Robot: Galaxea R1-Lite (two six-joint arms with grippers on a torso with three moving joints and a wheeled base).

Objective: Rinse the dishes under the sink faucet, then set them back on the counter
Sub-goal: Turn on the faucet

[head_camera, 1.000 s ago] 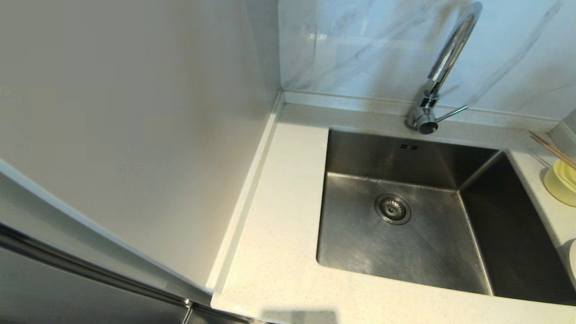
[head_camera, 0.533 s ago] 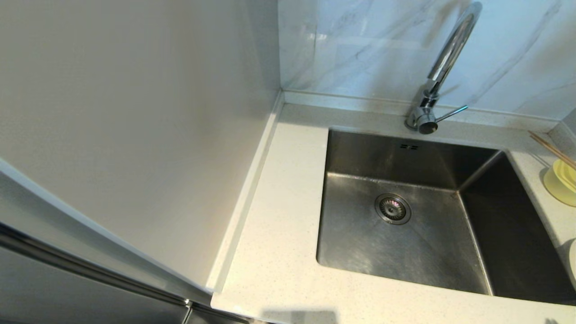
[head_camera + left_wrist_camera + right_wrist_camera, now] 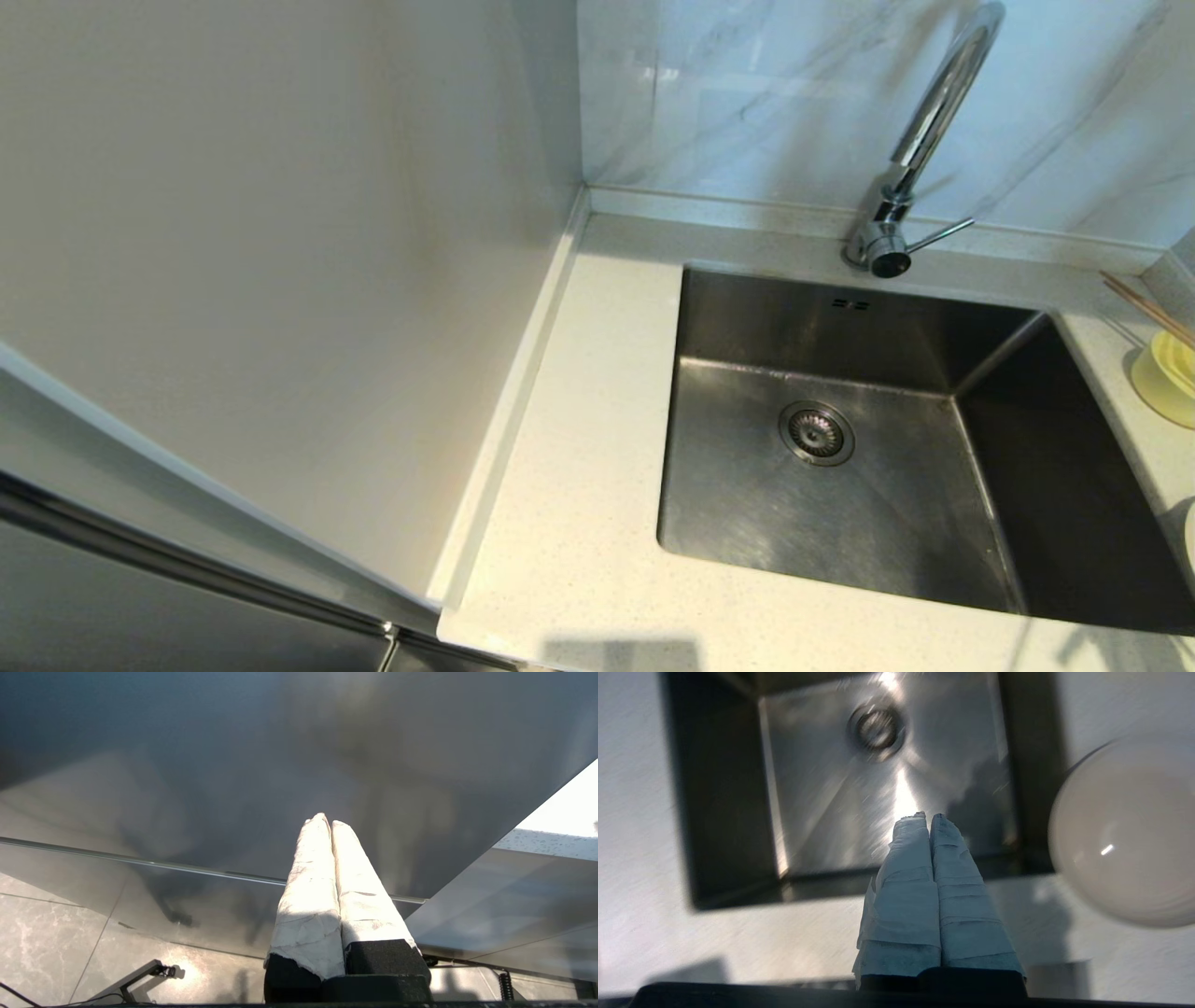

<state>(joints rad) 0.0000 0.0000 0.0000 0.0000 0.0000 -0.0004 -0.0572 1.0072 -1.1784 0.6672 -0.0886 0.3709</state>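
Observation:
The chrome sink faucet rises behind the steel sink. At the head view's right edge a pale-yellow bowl stands on the counter, with chopsticks lying across it. Only a sliver of the plate shows there. In the right wrist view the cream plate lies on the counter beside the sink. My right gripper hangs shut and empty over the sink's front edge. My left gripper is shut and empty, low beside a dark cabinet front. Neither gripper shows in the head view.
A round drain strainer sits in the basin floor. A plain wall panel closes the counter on the left, and a marble wall stands behind the faucet. The left wrist view shows tiled floor.
The head view has barely changed, and the bowl still sits at its right edge. A faint shadow has appeared on the counter's front right corner.

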